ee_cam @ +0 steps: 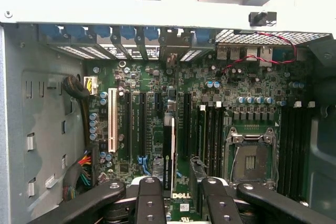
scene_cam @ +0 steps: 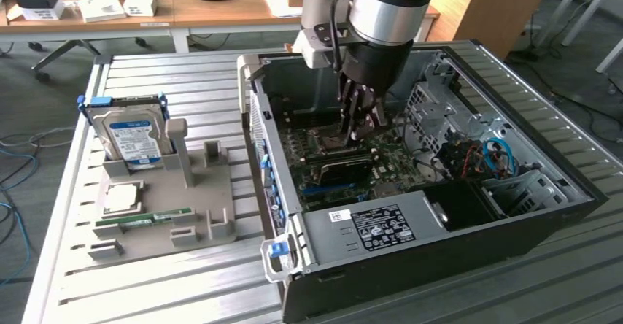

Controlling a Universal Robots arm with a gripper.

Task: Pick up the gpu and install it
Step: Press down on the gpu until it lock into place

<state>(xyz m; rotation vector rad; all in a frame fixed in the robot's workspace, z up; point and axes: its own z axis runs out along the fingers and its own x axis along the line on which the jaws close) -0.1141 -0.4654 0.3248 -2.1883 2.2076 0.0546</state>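
While my arm reaches into the open computer case (scene_cam: 545,214), my pincer (ee_cam: 178,192) is part open around the gpu's edge, just above the motherboard (ee_cam: 247,93).

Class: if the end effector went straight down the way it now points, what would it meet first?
Probably the motherboard: the gpu stands edge-on between the end effector's open fingers, though depth is unclear.

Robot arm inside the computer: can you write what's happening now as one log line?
hand: down inside open black computer case | thin dark card, gpu: edge-on between hand's fingers, over green motherboard slots | seated: cannot tell
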